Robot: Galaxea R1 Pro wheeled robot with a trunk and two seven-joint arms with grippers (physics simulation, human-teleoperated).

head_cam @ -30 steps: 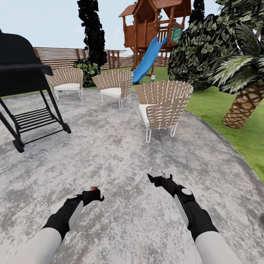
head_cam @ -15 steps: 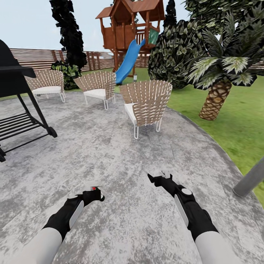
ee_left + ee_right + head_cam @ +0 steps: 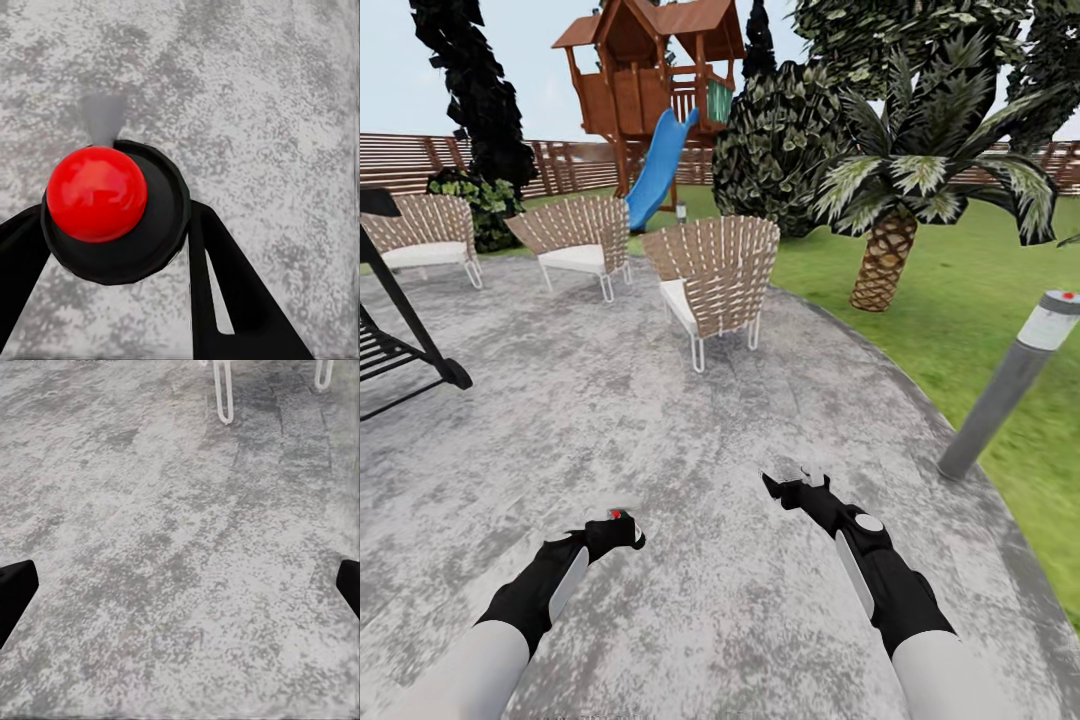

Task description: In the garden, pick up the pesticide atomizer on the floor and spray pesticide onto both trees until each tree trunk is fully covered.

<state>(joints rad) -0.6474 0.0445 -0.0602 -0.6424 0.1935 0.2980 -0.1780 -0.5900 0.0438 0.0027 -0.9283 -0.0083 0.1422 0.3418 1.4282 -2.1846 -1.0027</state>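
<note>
Transit across the grey patio (image 3: 660, 420) is seen from the head; lawn (image 3: 980, 300) lies beyond its right edge, atomizer already in hand. Left gripper (image 3: 112, 247): holding the atomizer. Right gripper (image 3: 180, 585): fingers spread, empty. Carrying the atomizer to a tree is called for next.

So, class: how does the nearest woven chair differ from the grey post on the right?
The chair stands on the grey paving; the post rises at the grass edge. The chair is broad, tan weave on thin white legs; the post is a slim grey cylinder. The chair sits upright; the post looks tilted and has a pale cap with a red spot. Both are outdoor garden fittings.
</note>
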